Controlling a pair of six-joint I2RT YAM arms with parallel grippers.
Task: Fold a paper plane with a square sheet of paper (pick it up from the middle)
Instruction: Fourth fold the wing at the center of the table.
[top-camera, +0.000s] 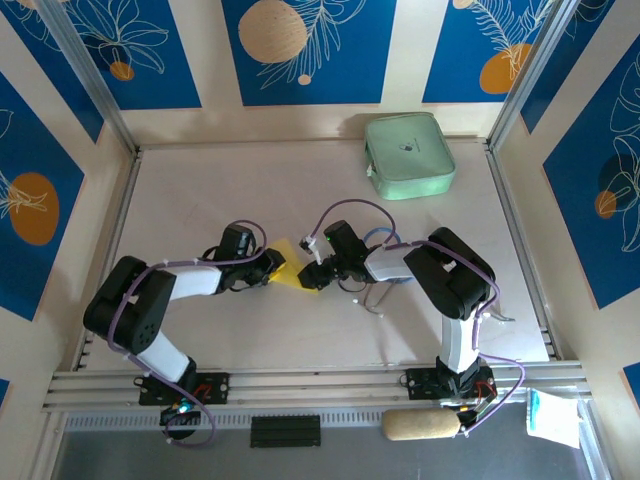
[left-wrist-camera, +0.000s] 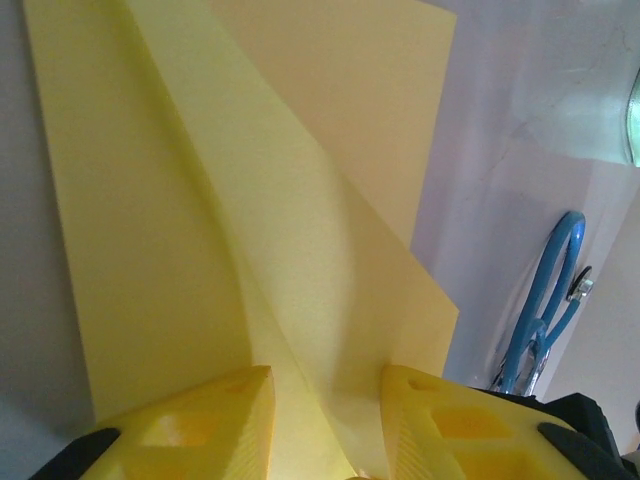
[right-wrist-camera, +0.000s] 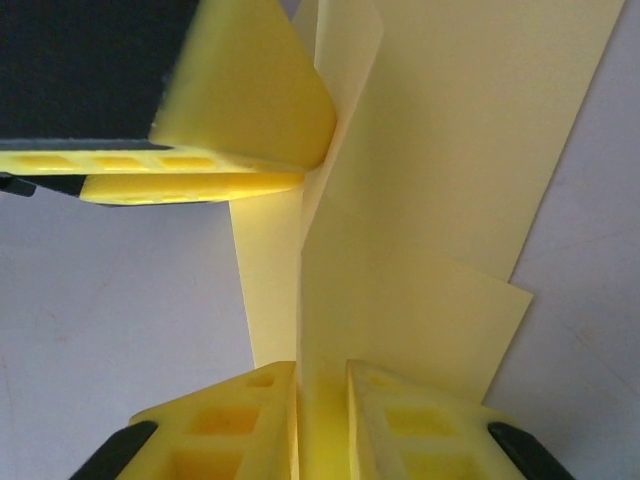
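Folded yellow paper sheet (top-camera: 290, 274) between jaws of slightly open right gripper (right-wrist-camera: 322, 372); left gripper (left-wrist-camera: 327, 378) jaws held part-open astride fold, grip unclear.

Evenly lit pale table (top-camera: 250, 190), boxed by cream walls (top-camera: 205, 50) at 9, 12 and 3 o'clock carrying blue panels (top-camera: 345, 60) printed with orange fruit and white leaves; aluminium rail (top-camera: 320, 380) at 6 o'clock.
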